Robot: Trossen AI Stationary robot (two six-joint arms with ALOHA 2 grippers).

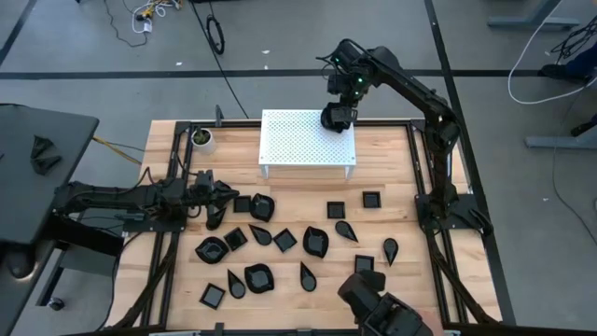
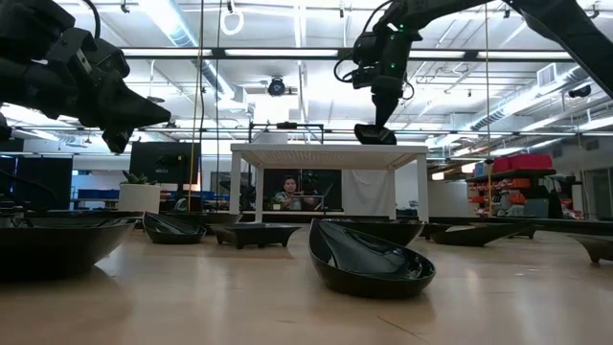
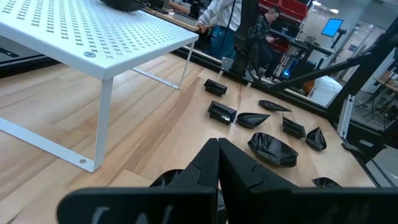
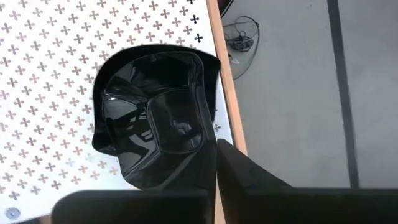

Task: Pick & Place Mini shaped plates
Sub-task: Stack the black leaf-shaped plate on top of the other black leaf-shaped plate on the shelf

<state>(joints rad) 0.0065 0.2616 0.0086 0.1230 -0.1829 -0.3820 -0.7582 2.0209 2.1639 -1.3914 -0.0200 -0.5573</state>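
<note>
About seventeen black mini shaped plates (image 1: 284, 241) across the bench (image 1: 392, 159), roughly seven square, four shell-shaped, six teardrop, one more at upper centre held over the single white perforated rack (image 1: 294, 140), one white cup (image 1: 201, 137) upper left, two dark arms (image 1: 410, 89).

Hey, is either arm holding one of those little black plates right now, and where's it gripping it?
The right gripper pinches a black shell-shaped plate by its rim, over the white rack's corner. The left gripper is shut and empty.
</note>
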